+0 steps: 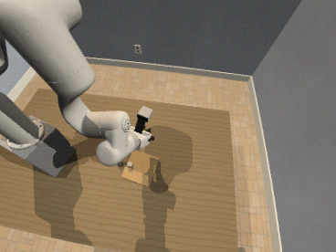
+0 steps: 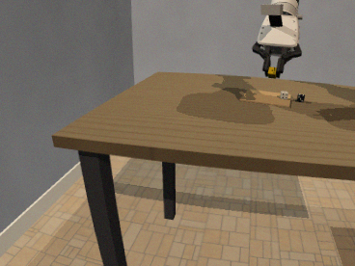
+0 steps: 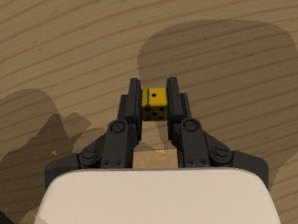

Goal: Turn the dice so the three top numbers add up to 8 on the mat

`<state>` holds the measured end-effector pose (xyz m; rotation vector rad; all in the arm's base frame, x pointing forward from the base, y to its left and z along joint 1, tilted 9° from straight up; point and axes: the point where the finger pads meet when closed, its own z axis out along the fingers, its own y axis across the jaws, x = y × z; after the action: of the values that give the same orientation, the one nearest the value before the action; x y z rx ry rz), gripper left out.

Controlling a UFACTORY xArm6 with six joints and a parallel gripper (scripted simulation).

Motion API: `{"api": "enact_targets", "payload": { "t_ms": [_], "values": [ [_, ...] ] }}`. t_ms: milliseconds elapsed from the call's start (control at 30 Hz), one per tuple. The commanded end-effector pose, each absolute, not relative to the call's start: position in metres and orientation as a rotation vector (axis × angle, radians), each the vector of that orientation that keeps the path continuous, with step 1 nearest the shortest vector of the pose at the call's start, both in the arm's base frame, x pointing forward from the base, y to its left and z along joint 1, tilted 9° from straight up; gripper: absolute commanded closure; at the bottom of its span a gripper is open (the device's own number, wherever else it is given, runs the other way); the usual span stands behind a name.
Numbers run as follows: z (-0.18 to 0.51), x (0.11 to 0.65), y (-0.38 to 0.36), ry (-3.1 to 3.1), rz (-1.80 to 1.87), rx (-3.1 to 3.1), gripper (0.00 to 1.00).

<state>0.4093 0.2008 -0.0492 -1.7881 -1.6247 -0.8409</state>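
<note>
My gripper (image 2: 273, 67) is shut on a yellow die (image 2: 273, 71) and holds it well above the table. In the wrist view the yellow die (image 3: 154, 104) sits between the two black fingers, over bare wood. The tan mat (image 2: 267, 97) lies flat on the table below. A white die (image 2: 285, 94) rests on the mat near one edge; it also shows in the top view (image 1: 130, 164) on the mat (image 1: 141, 170). A black die (image 2: 301, 97) lies just beside the mat's edge, apparently on the wood. It shows at the arm's edge in the top view.
The robot's grey base block (image 1: 43, 152) stands at the table's left. The arm's white elbow (image 1: 111, 146) is high above the table. The table edge (image 2: 203, 154) runs along the front.
</note>
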Motion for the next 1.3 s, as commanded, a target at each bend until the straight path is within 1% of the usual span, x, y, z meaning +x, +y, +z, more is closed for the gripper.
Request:
{"api": "enact_targets", "payload": {
  "t_ms": [0,233,667,933,1267],
  "values": [
    [-0.051,0.409,0.198,-1.516,-0.971,-1.662,0.85],
    [-0.051,0.409,0.195,-1.408,-1.08,-1.544,0.85],
    [-0.055,0.409,0.196,-1.398,-1.09,-1.534,0.85],
    [-0.07,0.409,0.198,-1.398,-1.09,-1.534,0.85],
    [-0.106,0.41,0.203,-1.398,-1.09,-1.534,0.85]
  ]
}}
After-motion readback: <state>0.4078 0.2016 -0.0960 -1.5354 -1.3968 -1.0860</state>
